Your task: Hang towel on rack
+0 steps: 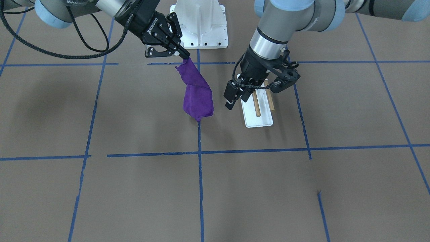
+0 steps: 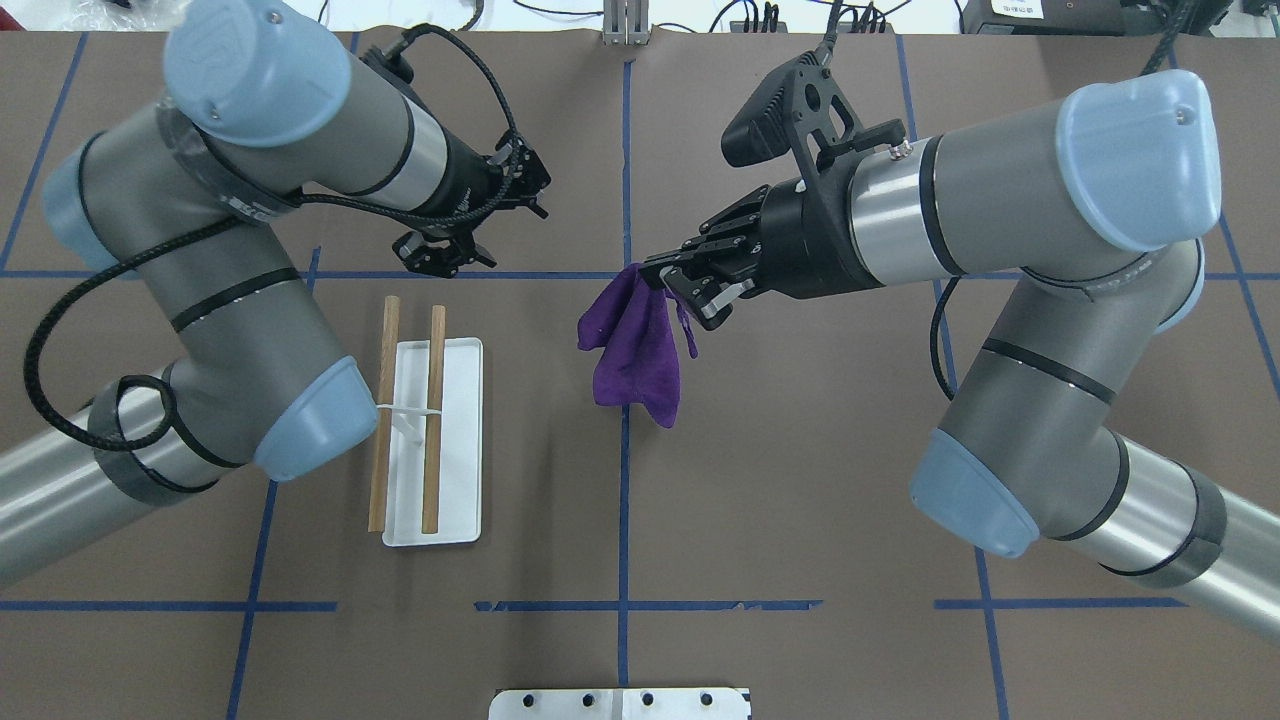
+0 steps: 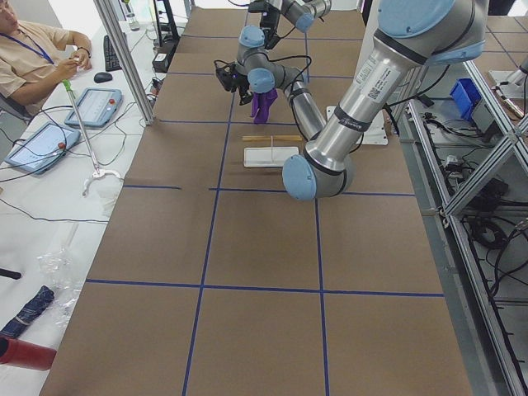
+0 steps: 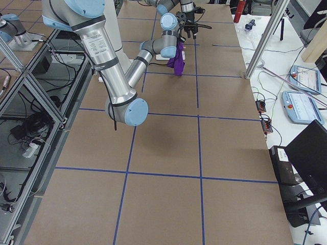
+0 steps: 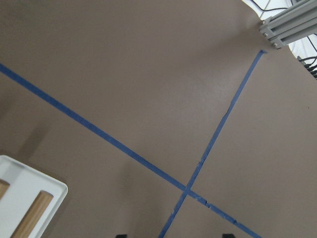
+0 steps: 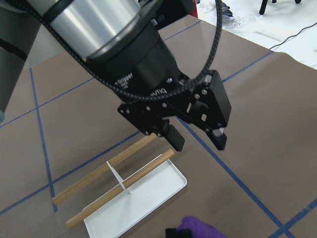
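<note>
The purple towel (image 1: 198, 95) hangs from my right gripper (image 1: 183, 56), which is shut on its top corner; its lower tip is near the table. It also shows in the overhead view (image 2: 635, 350), held by the right gripper (image 2: 665, 285). The rack (image 2: 460, 440), a white base with two wooden rods (image 2: 432, 420), stands to the left of the towel. My left gripper (image 2: 445, 255) is open and empty, high above the table near the rack. The right wrist view shows the left gripper (image 6: 198, 144) with its jaws apart near the rack (image 6: 148, 198).
A large white ribbed pedestal (image 1: 201, 27) stands at the robot's side of the table, also seen in the overhead view (image 2: 620, 703). Blue tape lines cross the brown table. An operator (image 3: 33, 58) sits beyond the table's far edge.
</note>
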